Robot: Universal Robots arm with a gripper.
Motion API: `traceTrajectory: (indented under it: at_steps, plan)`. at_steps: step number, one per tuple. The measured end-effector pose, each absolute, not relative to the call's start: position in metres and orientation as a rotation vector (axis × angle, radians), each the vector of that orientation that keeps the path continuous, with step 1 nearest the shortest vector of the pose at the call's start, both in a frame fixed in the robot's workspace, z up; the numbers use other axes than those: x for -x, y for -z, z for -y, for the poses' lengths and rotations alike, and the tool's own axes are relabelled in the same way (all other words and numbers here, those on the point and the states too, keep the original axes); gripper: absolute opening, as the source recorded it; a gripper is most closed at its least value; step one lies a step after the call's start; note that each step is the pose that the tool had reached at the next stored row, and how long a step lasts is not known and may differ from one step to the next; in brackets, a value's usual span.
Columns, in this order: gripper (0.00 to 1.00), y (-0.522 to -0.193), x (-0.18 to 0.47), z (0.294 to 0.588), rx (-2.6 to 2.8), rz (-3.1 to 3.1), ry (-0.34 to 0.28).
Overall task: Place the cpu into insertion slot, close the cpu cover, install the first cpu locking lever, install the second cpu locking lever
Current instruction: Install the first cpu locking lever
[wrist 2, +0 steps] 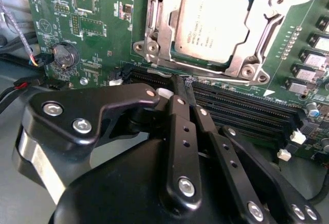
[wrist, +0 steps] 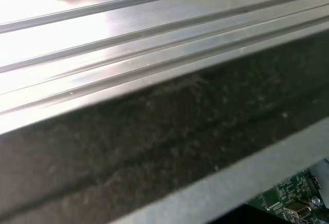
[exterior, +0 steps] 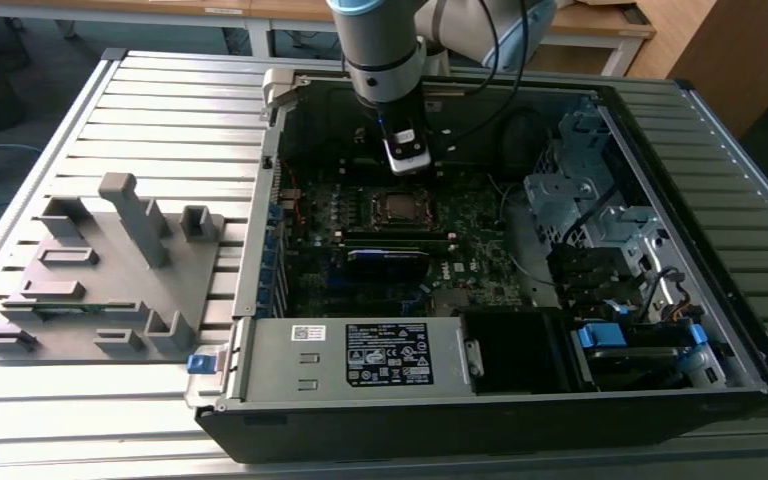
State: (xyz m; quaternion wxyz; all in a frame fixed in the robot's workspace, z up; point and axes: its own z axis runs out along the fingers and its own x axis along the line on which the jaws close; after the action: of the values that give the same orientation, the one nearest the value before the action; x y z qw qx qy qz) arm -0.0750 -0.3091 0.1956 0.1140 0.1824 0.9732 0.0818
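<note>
The cpu [wrist 2: 213,21] lies flat in the insertion slot on the green motherboard [wrist 2: 97,23], its silver top showing. The cpu cover [wrist 2: 268,9] is down around it as a metal frame, and the slot itself is hidden underneath. A thin locking lever [wrist 2: 216,76] runs along the socket edge beside the memory slots. My gripper [wrist 2: 180,80] is shut, with nothing visible between its black fingers [wrist 2: 177,116]. Its tips sit right at that lever, just off the socket's corner. In the exterior view the gripper [exterior: 408,165] hangs inside the case just behind the cpu [exterior: 396,205].
The open computer case [exterior: 704,250] lies on a slatted aluminium table [exterior: 157,100], its walls close around the arm. Black memory slots [wrist 2: 247,111] run beside the socket. A grey fixture [exterior: 104,270] stands at the exterior view's left. The power supply [exterior: 357,355] fills the near side.
</note>
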Motion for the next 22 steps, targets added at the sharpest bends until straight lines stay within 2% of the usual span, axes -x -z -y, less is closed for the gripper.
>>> traceTrajectory:
  at_steps: [22]
  plan:
    - [0.1, -0.1888, 0.075, 0.3092, -0.53, -2.852, -0.21]
